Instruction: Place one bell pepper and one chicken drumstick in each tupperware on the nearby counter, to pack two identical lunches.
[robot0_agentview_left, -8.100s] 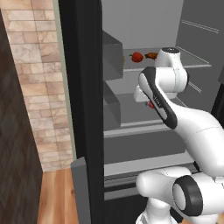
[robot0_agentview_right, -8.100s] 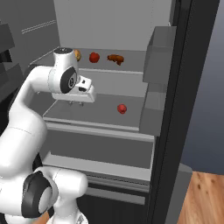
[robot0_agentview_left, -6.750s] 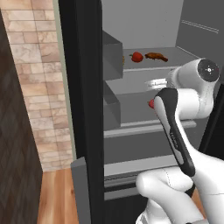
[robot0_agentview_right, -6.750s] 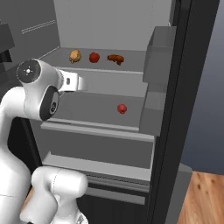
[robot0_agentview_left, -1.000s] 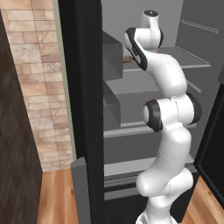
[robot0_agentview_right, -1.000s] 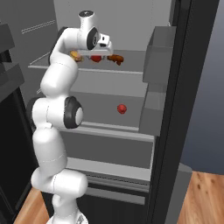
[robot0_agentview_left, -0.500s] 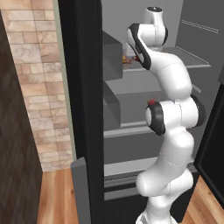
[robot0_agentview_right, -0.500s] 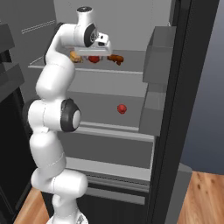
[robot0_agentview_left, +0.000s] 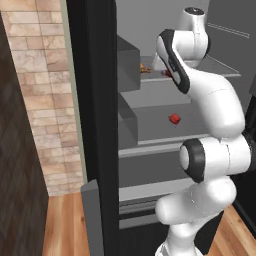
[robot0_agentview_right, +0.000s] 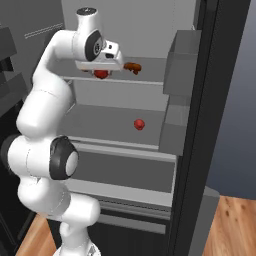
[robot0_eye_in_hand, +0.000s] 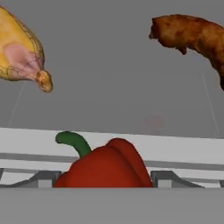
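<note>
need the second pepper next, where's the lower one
The lower bell pepper sits alone on the fridge's middle shelf, below the gripper.

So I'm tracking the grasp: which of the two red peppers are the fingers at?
The pepper held in the fingers, at the front edge of the upper fridge shelf; the other pepper sits alone one shelf below.

my arm's stretched way up and forward, elbow bent high, wrist tipped so my pincer (robot0_agentview_right: 102, 70) points down. I can see the fingers are parted, with a pepper between them
</note>
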